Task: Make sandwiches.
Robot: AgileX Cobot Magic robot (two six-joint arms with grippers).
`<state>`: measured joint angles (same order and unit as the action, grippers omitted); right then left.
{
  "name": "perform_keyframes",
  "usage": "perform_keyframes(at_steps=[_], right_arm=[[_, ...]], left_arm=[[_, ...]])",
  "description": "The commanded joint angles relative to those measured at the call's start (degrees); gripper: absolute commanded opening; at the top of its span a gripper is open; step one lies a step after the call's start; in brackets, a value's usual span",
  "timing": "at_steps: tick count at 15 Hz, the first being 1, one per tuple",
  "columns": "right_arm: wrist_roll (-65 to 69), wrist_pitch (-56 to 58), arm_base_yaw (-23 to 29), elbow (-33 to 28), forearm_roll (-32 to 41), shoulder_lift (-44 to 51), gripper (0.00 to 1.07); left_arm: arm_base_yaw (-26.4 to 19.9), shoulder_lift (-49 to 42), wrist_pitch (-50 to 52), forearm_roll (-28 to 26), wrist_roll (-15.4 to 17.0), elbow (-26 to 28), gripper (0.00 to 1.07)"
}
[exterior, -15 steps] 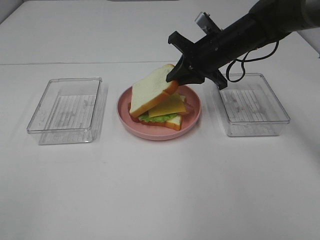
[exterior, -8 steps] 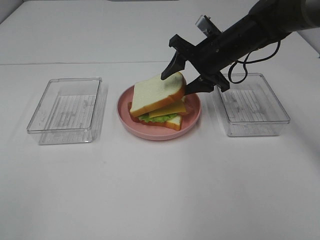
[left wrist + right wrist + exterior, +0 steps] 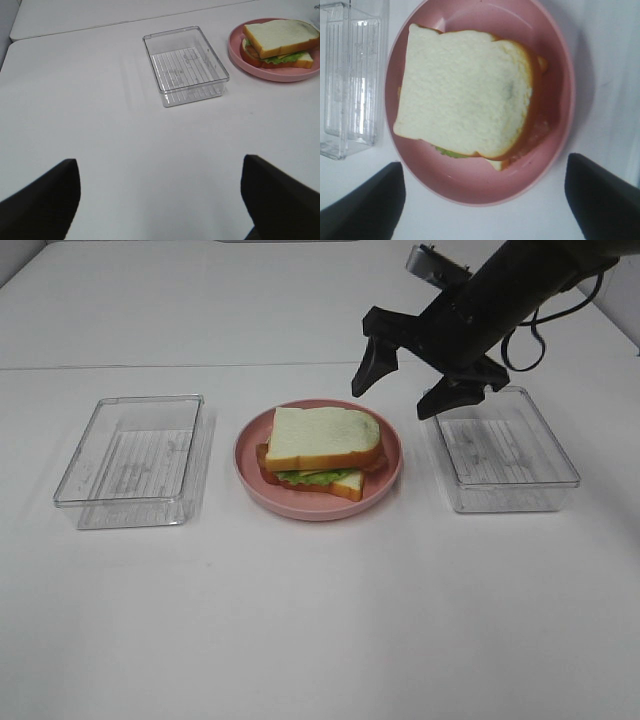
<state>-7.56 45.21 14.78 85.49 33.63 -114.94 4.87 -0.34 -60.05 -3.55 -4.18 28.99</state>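
A sandwich (image 3: 322,448) lies on the pink plate (image 3: 390,472): white bread on top, green lettuce and reddish bacon showing at its edge, bread below. It also shows in the left wrist view (image 3: 280,42) and fills the right wrist view (image 3: 467,92). My right gripper (image 3: 412,386) is open and empty, hovering above and behind the plate's right side, clear of the sandwich. My left gripper (image 3: 160,200) is open and empty, high over bare table; it is out of the exterior high view.
An empty clear tray (image 3: 133,460) stands left of the plate, and another clear tray (image 3: 505,450) stands right of it, under my right arm. The white table's back edge (image 3: 150,367) runs behind them.
My right gripper let go of the top bread slice, which dropped flat onto the stack. The gripper opened, rose and drew back to the right.
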Motion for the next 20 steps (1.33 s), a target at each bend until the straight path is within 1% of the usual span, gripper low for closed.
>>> perform_keyframes(at_steps=[1, 4, 5, 7, 8, 10, 11, 12, 14, 15, 16, 18, 20], right_arm=[[2.1, 3.6, -0.1, -0.1, -8.5, 5.0, 0.82], [2.5, 9.9, -0.1, -0.1, -17.8, 12.1, 0.82], [2.5, 11.3, -0.1, -0.1, -19.4, 13.4, 0.82], [2.5, 17.9, -0.1, -0.1, -25.7, 19.4, 0.82], [2.5, 19.9, -0.1, -0.1, -27.3, 22.1, 0.82], [2.5, 22.3, -0.1, -0.9, -28.3, 26.5, 0.82], [2.5, 23.2, -0.1, -2.9, -28.4, 29.6, 0.81], [2.6, 23.5, -0.1, -5.5, -28.3, 32.9, 0.81], [4.6, 23.4, -0.1, -12.8, -28.2, 40.5, 0.81], [7.6, 23.4, -0.1, -21.0, -28.2, 48.2, 0.81], [8.1, 23.4, -0.1, -22.7, -28.2, 50.0, 0.81], [8.5, 23.4, -0.1, -31.5, -28.2, 59.1, 0.81], [8.5, 23.2, -0.1, -38.6, -28.2, 67.0, 0.81]], left_arm=[[-0.1, -1.1, 0.5, -0.3, 0.2, -0.3, 0.83], [-0.1, -1.1, 0.5, -0.3, 0.2, -0.3, 0.83], [-0.1, -1.1, 0.5, -0.3, 0.2, -0.3, 0.83], [-0.1, -1.1, 0.5, -0.3, 0.2, -0.3, 0.83], [-0.1, -1.1, 0.5, -0.3, 0.2, -0.3, 0.83], [-0.1, -1.1, 0.5, -0.3, 0.1, -0.3, 0.83], [-0.1, -1.1, 0.5, -0.3, 0.1, -0.3, 0.83], [-0.1, -1.1, 0.5, -0.3, 0.1, -0.3, 0.83], [-0.1, -1.1, 0.5, -0.3, 0.1, -0.3, 0.83], [-0.1, -1.1, 0.5, -0.3, 0.1, -0.3, 0.83], [-0.1, -1.1, 0.5, -0.3, 0.1, -0.3, 0.83], [-0.1, -1.1, 0.5, -0.3, 0.1, -0.3, 0.83], [-0.1, -1.1, 0.5, -0.3, 0.1, -0.3, 0.83]])
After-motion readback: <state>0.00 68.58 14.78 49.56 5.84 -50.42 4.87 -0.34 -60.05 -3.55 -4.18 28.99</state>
